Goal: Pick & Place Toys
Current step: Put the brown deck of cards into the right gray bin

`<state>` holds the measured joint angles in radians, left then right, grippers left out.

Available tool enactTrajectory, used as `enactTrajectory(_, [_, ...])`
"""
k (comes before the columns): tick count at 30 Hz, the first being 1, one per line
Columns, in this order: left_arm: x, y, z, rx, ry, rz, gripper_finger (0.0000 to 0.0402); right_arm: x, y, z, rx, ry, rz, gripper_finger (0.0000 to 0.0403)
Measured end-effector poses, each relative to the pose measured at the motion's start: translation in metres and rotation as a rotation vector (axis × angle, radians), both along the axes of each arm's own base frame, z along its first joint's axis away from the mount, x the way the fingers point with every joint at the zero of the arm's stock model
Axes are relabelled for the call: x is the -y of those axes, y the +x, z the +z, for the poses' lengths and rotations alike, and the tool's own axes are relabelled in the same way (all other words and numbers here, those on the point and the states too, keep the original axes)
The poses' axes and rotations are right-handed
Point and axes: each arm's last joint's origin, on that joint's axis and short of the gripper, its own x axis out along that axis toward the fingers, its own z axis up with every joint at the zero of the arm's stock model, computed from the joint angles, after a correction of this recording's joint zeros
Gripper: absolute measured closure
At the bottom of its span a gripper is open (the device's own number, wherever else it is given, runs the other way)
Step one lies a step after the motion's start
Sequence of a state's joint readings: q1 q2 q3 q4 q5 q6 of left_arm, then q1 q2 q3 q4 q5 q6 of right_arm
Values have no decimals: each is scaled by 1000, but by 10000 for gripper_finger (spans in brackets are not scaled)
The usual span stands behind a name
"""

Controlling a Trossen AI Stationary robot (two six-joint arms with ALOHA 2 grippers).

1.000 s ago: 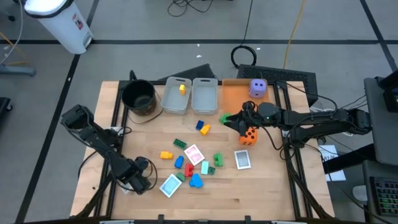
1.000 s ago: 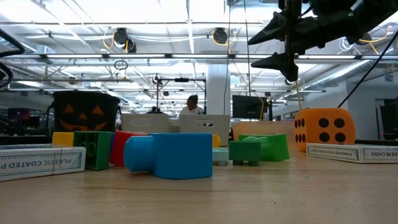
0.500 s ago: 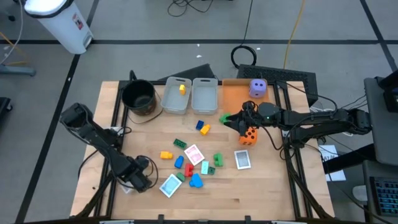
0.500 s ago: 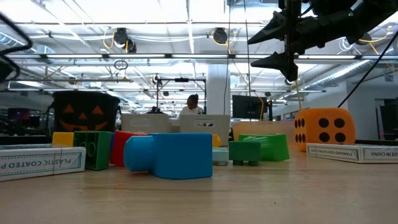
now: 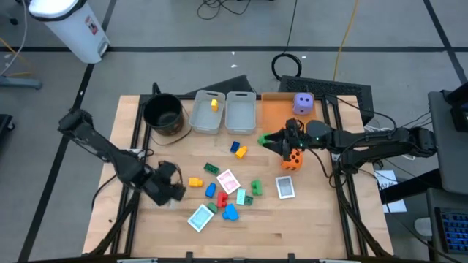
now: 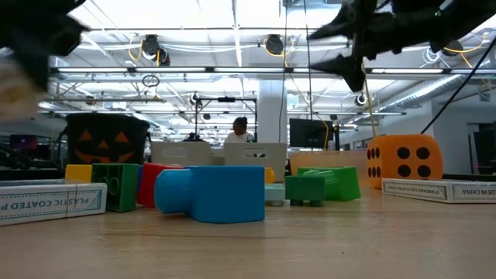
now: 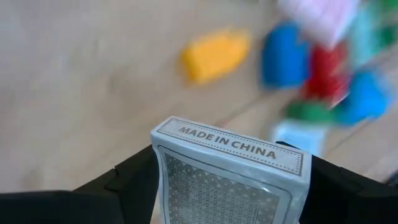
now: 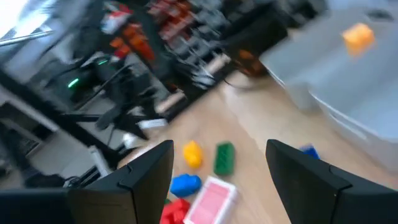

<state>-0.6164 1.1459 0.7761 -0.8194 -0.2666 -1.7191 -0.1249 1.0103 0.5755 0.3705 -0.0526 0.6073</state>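
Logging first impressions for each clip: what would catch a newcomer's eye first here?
Probably the left gripper, lifted over the table's left front, shut on a card deck whose box end reads MADE IN CHINA. Next, the bright scatter of small blocks and cards mid-table. Then the orange die at the right, with the right gripper open above the table beside it.

bare wood front right (image 5: 314, 226), blocks (image 5: 223, 197) crowding centre

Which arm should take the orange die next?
Right. Its gripper hangs open and empty right beside the orange die; the left gripper is across the table, holding a card box.
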Motion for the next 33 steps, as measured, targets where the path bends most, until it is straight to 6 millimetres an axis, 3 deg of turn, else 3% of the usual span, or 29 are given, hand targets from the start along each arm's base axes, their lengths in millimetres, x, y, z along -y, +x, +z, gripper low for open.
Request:
enactTrajectory(5, [-28,5,28,260,43,108,102,-13,2,15,146,-132,7,152])
enactTrajectory(10, [-55,19,54,512,92,181,101,-30,8,37,128,-360,-23,152])
enactTrajectory(14, [-79,36,77,740,139,218,113,-38,24,54,10,-556,-53,152])
enactTrajectory(19, [-111,55,97,966,198,241,102,-41,53,74,-8,-673,-35,152])
enactTrajectory(25, [-139,78,95,1077,178,250,107,-43,82,83,-28,-790,-25,152])
enactTrajectory(33, [-162,109,81,1197,106,257,101,-55,105,81,-124,-964,-181,152])
